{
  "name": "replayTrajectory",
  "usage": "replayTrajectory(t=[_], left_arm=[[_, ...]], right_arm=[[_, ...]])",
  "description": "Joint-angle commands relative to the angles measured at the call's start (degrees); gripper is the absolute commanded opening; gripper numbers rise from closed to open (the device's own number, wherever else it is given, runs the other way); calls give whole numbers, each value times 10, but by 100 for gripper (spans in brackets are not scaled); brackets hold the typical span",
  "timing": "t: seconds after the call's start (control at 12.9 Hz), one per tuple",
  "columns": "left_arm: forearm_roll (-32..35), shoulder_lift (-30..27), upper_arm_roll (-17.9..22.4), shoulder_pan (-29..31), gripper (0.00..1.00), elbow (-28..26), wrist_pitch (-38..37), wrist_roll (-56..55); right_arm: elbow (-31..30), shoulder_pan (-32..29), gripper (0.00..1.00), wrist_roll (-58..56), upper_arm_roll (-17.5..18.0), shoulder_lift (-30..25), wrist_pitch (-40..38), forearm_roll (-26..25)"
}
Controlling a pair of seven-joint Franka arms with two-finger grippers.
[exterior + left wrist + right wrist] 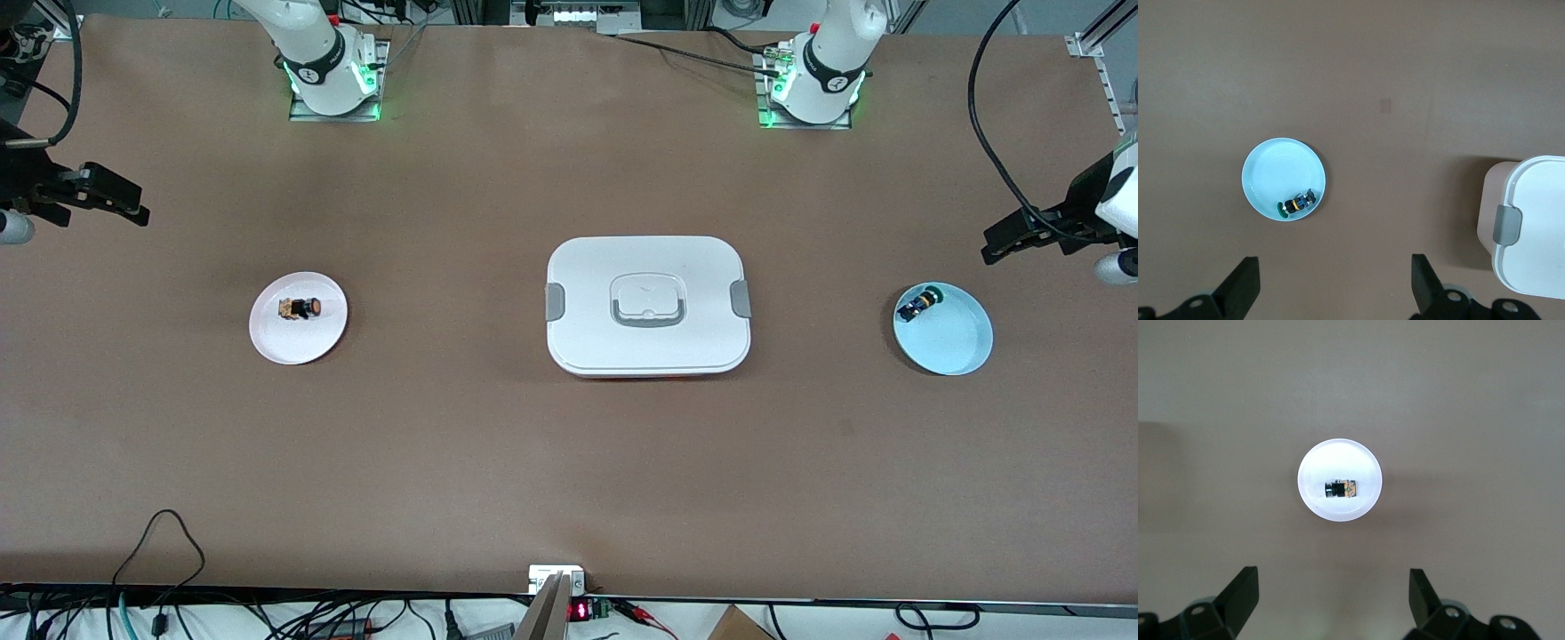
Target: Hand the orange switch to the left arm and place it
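So far you have nothing done: the orange switch (303,308) lies untouched on the white plate (271,342) toward the right arm's end of the counter (498,462). Your right hand (114,197) hangs over bare counter near that end, fingers spread wide, holding nothing. Your left hand (1009,242) hovers just beside the blue plate (956,347), likewise wide open and empty; that plate carries the small blue-black switch (917,305). Between the plates sits the box (647,305), lid on. Still ahead, by my reckoning: pickup, handover clear of the box, and placing.
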Motion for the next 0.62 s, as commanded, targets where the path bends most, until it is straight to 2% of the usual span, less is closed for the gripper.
replayTrajectory(t=[0.0, 0.39, 0.54], left_arm=[[11, 10, 0, 1, 100, 18, -8, 1], [12, 10, 0, 1, 100, 18, -8, 0], [12, 10, 1, 1, 100, 18, -8, 0]], right_arm=[[7, 0, 100, 1, 0, -4, -26, 7], [7, -1, 100, 1, 0, 3, -22, 9], [7, 0, 100, 1, 1, 21, -15, 9]])
